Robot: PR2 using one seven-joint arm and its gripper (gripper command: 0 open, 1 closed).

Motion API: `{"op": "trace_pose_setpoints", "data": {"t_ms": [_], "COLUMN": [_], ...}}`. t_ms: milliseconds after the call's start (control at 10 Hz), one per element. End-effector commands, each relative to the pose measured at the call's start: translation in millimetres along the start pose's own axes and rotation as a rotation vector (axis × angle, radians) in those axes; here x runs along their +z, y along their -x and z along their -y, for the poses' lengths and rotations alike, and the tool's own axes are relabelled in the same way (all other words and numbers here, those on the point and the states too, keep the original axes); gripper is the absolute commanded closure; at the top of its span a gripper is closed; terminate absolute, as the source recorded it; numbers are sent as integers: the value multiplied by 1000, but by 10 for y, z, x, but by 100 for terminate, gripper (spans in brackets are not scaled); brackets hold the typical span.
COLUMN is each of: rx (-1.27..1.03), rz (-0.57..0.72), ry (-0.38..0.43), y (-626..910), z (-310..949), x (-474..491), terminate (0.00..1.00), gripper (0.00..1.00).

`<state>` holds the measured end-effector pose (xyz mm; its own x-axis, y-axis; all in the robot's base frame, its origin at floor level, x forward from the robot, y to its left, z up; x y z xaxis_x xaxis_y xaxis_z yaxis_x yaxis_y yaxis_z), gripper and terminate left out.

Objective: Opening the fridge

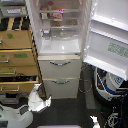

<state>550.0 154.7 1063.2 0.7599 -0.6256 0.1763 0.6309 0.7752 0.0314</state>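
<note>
Fridge (60,55) stands beside the wooden cabinet (17,60), upper door (107,37) swung wide open, both lower drawers shut. Pincer (44,101) sits low before the cabinet; its opening cannot be determined.

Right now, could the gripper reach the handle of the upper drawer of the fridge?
Probably yes. The gripper is low, left of the fridge; nothing visible stands between it and the upper drawer handle.

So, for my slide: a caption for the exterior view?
Fridge with upper door swung open, both lower drawers shut, gripper below.
</note>
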Motion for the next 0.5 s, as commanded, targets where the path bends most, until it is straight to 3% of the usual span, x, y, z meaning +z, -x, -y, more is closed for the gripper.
{"op": "trace_pose_setpoints", "data": {"t_ms": [100,200,400,500], "rx": [442,429,471,472], "rz": [68,64,84,61], "ry": [-74,-83,-4,-21], "y": [2174,2341,2423,2397], "z": [-1229,-1073,-1011,-996], "x": [-849,-1048,-1254,-1349], "terminate": [0,0,0,100], "gripper": [0,0,0,0]}}
